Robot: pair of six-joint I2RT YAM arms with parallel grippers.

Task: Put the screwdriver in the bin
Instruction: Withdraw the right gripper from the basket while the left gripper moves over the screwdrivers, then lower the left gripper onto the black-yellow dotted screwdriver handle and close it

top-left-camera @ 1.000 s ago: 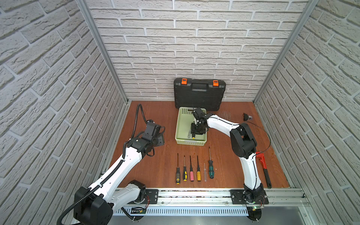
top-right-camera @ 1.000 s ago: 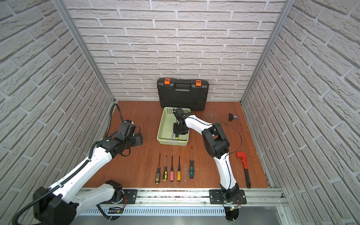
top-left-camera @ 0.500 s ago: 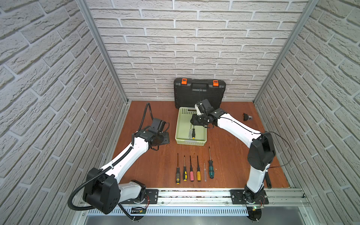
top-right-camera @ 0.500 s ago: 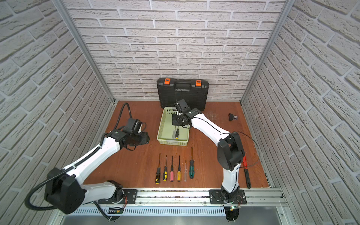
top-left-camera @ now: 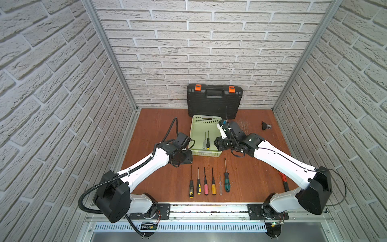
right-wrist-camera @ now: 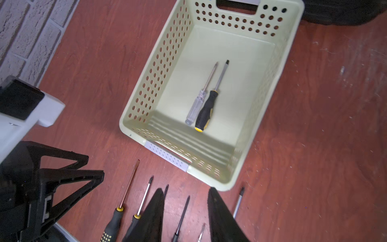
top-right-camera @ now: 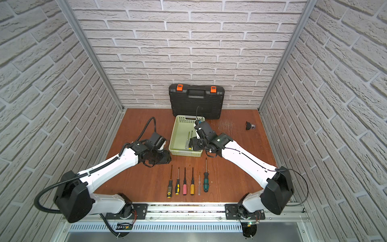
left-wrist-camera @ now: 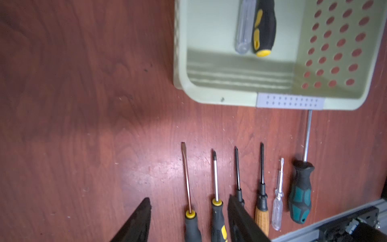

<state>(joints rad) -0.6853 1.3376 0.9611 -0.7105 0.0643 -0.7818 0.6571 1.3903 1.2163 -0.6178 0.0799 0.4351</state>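
Reddish wood tabletop [top-left-camera: 159, 130] (white brick walls [top-left-camera: 209, 52] around)

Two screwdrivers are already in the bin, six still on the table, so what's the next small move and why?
Probably lower the left gripper onto the row: its fingers stand open and empty above the two black-and-yellow handles at the row's end, while the right gripper hangs empty near the bin.

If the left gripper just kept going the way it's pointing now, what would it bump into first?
Probably the row of screwdrivers on the wooden table. In its wrist view the open left gripper points down at the slim black-and-yellow-handled screwdriver, with the flat-blade one beside it. Depth is unclear, so which it meets first is uncertain.
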